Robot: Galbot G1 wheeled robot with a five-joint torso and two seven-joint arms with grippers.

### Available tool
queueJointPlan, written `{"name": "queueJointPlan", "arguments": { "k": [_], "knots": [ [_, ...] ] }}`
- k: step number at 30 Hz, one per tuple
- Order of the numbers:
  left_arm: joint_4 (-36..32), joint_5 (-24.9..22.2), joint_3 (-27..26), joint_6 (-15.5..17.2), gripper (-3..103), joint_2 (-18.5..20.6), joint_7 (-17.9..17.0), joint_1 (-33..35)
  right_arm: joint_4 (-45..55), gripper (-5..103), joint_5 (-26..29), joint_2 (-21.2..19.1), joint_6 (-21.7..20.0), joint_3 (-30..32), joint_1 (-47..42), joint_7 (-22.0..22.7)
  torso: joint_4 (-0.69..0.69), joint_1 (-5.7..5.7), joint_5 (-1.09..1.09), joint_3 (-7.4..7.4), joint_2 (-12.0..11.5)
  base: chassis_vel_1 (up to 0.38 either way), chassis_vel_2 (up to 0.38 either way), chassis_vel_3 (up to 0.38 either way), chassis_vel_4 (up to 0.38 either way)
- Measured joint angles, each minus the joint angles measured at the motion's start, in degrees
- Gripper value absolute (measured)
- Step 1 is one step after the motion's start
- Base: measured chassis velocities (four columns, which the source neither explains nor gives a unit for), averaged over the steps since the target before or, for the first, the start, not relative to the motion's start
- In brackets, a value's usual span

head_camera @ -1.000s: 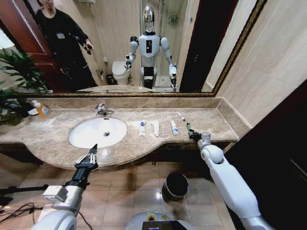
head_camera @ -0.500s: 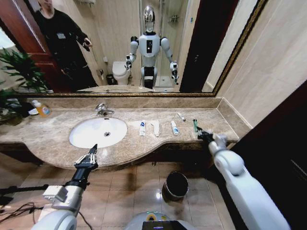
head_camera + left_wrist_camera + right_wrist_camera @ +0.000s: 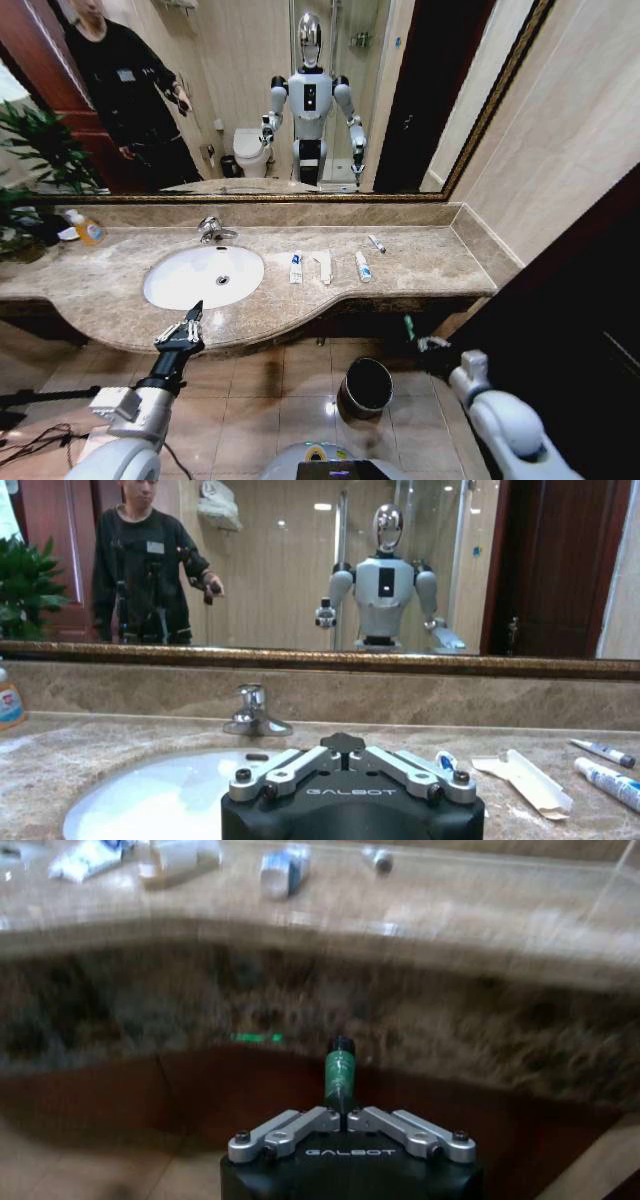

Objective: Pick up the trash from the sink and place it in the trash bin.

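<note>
The right gripper (image 3: 420,338) hangs below the counter's front edge, its metal fingers (image 3: 300,1129) closed narrow on a slim green tube with a dark cap (image 3: 338,1069) that points up out of the pinch. In the head view this green tube sits at about 2 o'clock from the small round dark metal trash bin with a shiny rim and black liner (image 3: 366,387), near it but not over its mouth. The bin stands on glossy brown floor tiles (image 3: 270,400).

Behind the tube rises the mottled, dark-veined face of the beige-brown marble counter (image 3: 420,262) — polished on top, thick and rounded at the lip.

Four pieces of trash lie on that counter at 3 o'clock from the white oval sink (image 3: 203,275): a white mini tube with blue marks (image 3: 296,267), a flat white packet (image 3: 324,266) just beside it, a second white tube with blue print (image 3: 363,266), and a thin white stick with a dark tip (image 3: 376,243) farther back toward the gilt-framed mirror (image 3: 300,100). The basin itself is smooth and bare, with a chrome faucet (image 3: 212,229) at its 12 o'clock and an orange-yellow bottle with a white cap (image 3: 86,228) at its 10 o'clock.

The left gripper (image 3: 185,325) hovers before the counter edge at the basin's 6 o'clock, fingers narrowly together and holding nothing — well apart from the trash.
</note>
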Motion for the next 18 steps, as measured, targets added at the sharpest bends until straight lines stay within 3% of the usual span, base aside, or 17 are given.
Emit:
{"name": "queueJointPlan", "arguments": {
  "k": [11,18],
  "knots": [
    [0.00,0.00,0.00,0.00,0,0.00,0.00,0.00,-19.59,0,-7.91,3.92,7.54,-4.74,8.11,-1.84,0.00,0.01,-0.01,0.01,-0.01,0.000,0.000,0.000,0.000],
    [0.00,0.00,0.00,0.00,0,0.00,0.00,0.00,-34.03,0,-10.43,7.09,11.90,-5.94,14.85,0.15,0.01,0.01,0.00,0.01,-0.01,0.000,0.000,0.000,0.000]
  ]
}}
